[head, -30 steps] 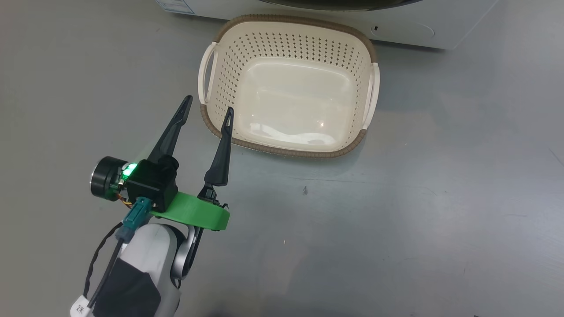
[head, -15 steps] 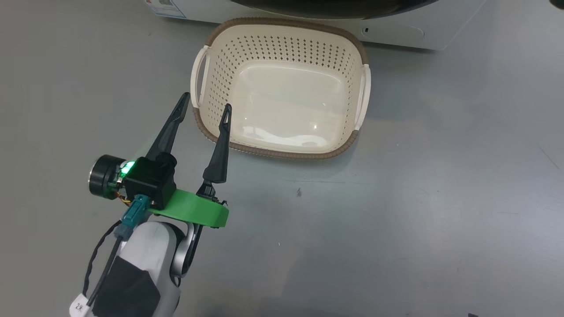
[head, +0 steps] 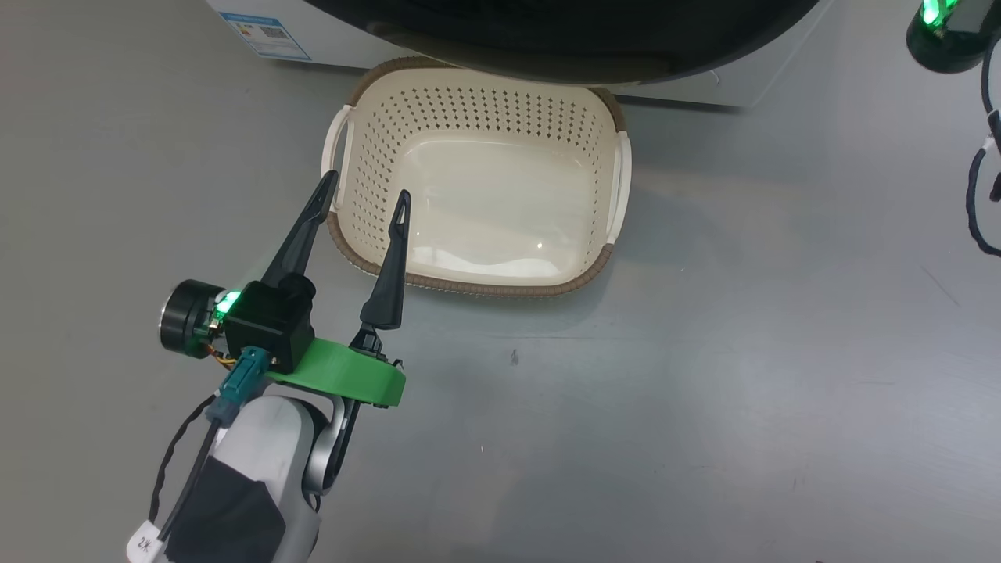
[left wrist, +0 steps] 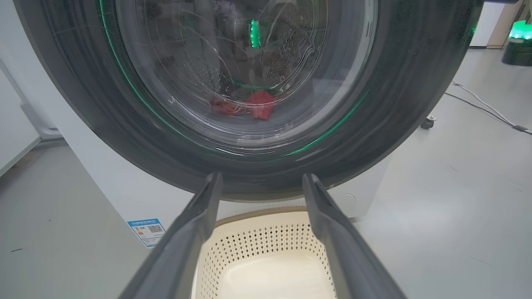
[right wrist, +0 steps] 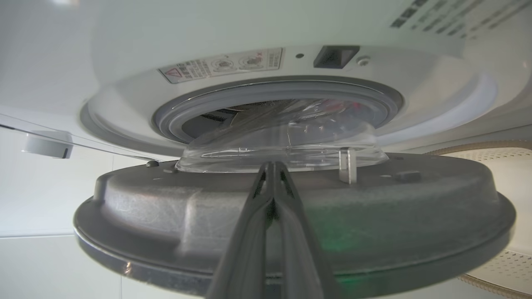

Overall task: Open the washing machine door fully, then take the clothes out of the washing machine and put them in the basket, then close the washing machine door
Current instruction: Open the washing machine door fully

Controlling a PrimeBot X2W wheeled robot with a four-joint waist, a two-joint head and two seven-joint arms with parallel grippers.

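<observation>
Washing machine door (left wrist: pixel 249 83): round glossy black rim, bulging clear glass; basket (head: pixel 469 102) perforated.

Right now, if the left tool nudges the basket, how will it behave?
Probably slides easily: the basket is empty, thin perforated plastic, sitting on a smooth grey floor. Unlikely to tip, since it is low and wide. Its walls may flex a little under the open left tool.

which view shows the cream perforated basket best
Head view: the cream perforated plastic basket with its brown woven-look rim shows almost whole, and empty. The left wrist view catches its far part, cropped at the bottom edge; the right wrist view, a corner.
</observation>
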